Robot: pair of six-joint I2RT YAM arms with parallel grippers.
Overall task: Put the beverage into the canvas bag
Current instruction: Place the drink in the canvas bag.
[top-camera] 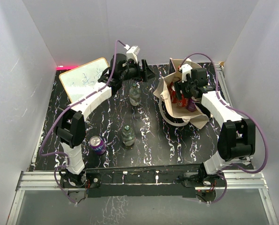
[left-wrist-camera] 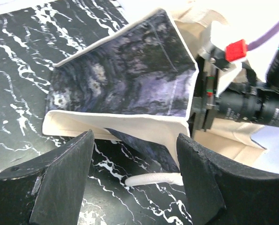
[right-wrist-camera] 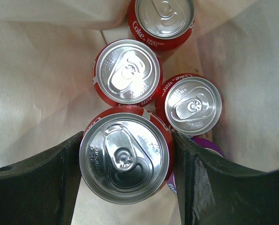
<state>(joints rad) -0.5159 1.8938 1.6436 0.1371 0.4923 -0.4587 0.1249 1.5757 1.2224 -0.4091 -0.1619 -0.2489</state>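
The beige canvas bag (top-camera: 199, 117) stands open at the right of the table. My right gripper (top-camera: 182, 92) is down in its mouth. In the right wrist view my right gripper (right-wrist-camera: 127, 140) is shut on a red Coke can (right-wrist-camera: 125, 157), with a finger against each side. Three more red cans (right-wrist-camera: 127, 71) and a purple can (right-wrist-camera: 209, 145) are in the bag (right-wrist-camera: 32, 84) under it. My left gripper (top-camera: 145, 71) is open and empty at the far middle. It (left-wrist-camera: 135, 137) faces the bag's black panel (left-wrist-camera: 125, 79) and a white handle loop (left-wrist-camera: 153, 179).
A purple can (top-camera: 98, 145) stands at the near left. Two clear bottles (top-camera: 135, 95) (top-camera: 128, 135) stand mid-table. A whiteboard (top-camera: 85, 79) lies at the far left. White walls close in the table on three sides.
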